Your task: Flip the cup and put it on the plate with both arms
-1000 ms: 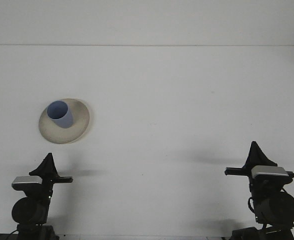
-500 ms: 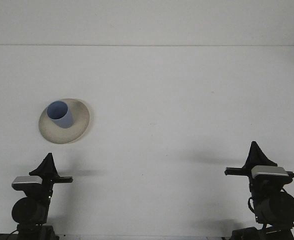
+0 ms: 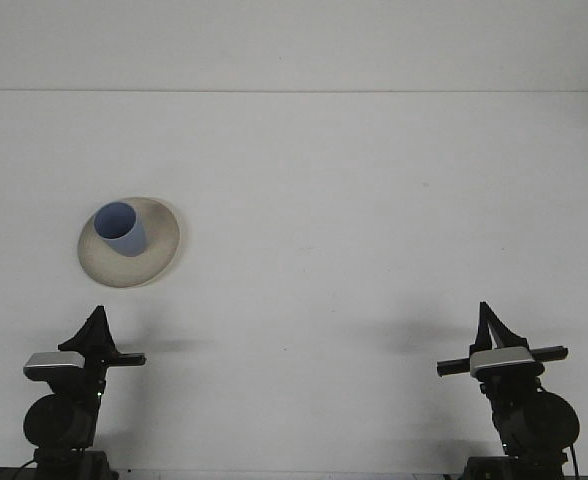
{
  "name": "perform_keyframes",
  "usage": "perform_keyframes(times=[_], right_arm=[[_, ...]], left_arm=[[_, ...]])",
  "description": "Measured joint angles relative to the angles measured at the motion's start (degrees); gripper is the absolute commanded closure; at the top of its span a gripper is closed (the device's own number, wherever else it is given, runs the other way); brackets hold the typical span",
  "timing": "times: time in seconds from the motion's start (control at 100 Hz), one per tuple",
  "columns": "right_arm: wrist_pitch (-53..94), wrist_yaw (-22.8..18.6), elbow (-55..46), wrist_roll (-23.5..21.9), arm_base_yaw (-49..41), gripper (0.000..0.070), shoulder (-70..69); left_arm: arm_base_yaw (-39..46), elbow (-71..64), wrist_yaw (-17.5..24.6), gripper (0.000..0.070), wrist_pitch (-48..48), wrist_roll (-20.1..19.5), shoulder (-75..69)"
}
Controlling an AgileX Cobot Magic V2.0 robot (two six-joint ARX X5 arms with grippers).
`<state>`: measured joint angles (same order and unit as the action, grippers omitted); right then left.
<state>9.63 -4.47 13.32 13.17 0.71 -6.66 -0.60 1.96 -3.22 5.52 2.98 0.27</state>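
Note:
A blue cup (image 3: 121,229) stands on a beige plate (image 3: 154,262) at the left of the white table, its open mouth facing up. My left gripper (image 3: 97,318) rests low at the near left, below the plate and well apart from it, its fingers meeting in a point and holding nothing. My right gripper (image 3: 485,312) sits at the near right, far from the cup, tilted slightly, shut and empty.
The white table (image 3: 354,220) stretches to a back edge near the top of the view, with a pale wall behind it. Only the plate and cup stand on it.
My right gripper has dropped lower, shifted a little left and turned slightly. The left gripper, cup and plate have not moved.

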Motion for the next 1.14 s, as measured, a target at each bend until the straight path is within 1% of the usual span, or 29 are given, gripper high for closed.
perform_keyframes(times=[0.13,0.22,0.34,1.14], right_arm=[[-0.04,0.22,-5.66,3.74,1.7,0.07,5.66],[-1.53,1.95,-8.63,5.03,1.99,0.07,6.58],[-5.42,2.67,-12.48,5.44,2.08,0.07,6.56],[-6.12,2.97,-12.48,5.49,2.14,0.07,6.62]], left_arm=[[0.0,0.0,0.0,0.0686,0.0,0.0,0.0],[0.0,0.0,0.0,0.0686,0.04,0.0,0.0],[0.0,-0.02,0.0,0.0686,0.07,0.0,0.02],[0.0,0.0,0.0,0.0686,0.02,0.0,0.04]])
